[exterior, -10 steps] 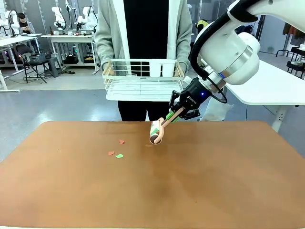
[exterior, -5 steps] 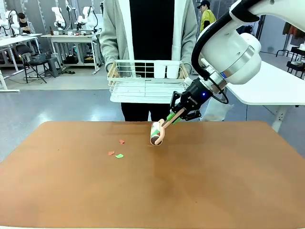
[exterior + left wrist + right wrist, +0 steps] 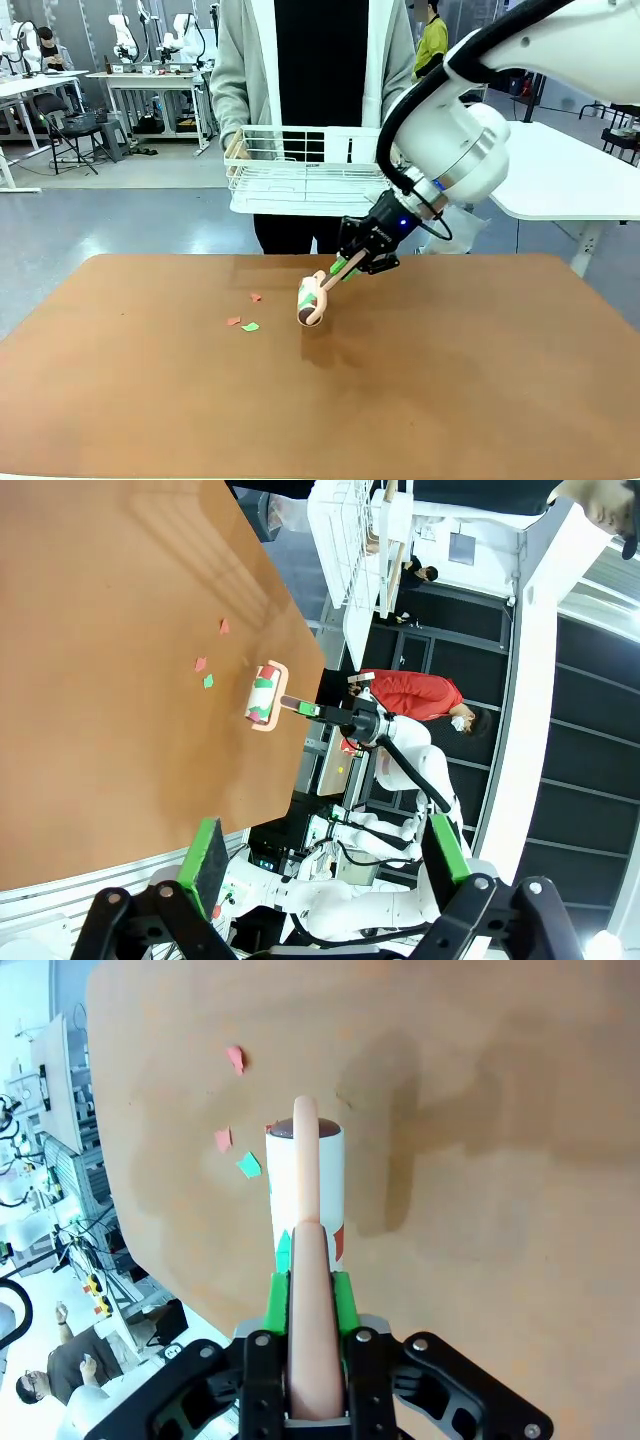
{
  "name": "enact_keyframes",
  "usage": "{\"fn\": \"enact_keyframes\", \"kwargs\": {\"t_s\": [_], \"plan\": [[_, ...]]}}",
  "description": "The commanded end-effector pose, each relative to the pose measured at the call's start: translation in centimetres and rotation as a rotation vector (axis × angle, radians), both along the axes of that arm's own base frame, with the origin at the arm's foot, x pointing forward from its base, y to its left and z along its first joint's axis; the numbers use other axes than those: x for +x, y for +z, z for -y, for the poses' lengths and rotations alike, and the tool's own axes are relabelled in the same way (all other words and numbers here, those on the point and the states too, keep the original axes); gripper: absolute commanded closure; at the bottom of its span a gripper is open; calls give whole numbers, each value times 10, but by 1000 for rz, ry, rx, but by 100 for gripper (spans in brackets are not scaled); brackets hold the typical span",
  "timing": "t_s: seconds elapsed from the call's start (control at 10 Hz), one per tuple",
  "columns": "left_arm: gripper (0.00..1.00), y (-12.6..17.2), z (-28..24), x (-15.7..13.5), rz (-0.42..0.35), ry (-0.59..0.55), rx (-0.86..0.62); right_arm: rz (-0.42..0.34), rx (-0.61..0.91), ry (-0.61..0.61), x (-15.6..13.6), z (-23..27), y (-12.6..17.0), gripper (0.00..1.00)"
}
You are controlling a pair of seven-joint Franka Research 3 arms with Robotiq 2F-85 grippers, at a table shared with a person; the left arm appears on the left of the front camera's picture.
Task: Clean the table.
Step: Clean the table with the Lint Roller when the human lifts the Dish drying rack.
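Your right arm [image 3: 450,150] comes in from the right side and reaches down and across to the far middle part of the table [image 3: 470,380]. The right gripper [image 3: 347,266] points down at a slant toward the robot's left. Its jaws are pressed together on the pink handle of one lint roller [image 3: 311,302]. The roller head hangs low over the reddish-brown top. Its shadow lies a little apart from it, so you cannot tell if it touches the top.

Near the head, on the robot's left, you can count three small paper scraps [image 3: 250,326]: two red and one green, all flat on the table. The green one and one red one lie just beside each other; the other red one is a little farther back.

Your left gripper [image 3: 325,850] has its two green pads wide apart, with nothing between them.

At the far side, one person [image 3: 315,60] holds one white wire rack [image 3: 300,185] above the table edge
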State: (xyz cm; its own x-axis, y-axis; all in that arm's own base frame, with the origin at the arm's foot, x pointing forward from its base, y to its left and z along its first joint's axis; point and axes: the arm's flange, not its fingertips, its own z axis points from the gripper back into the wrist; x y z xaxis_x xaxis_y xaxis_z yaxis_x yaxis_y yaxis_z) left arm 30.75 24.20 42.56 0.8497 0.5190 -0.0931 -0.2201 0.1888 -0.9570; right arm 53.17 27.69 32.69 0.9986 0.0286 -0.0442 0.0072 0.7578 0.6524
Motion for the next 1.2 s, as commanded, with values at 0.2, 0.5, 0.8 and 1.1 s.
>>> {"fn": "enact_keyframes", "kwargs": {"t_s": [0.2,0.5,0.8,1.1], "plan": [[0,2,-2,-2,19,0,-13,-8,98,-23,13,-30,-20,79],[0,2,-2,-2,19,0,-13,-47,114,-58,22,-43,-44,79],[0,2,-2,-2,19,0,-13,-75,73,-13,18,-62,-81,79],[0,2,-2,-2,19,0,-13,-125,-4,6,18,-119,-111,79]]}}
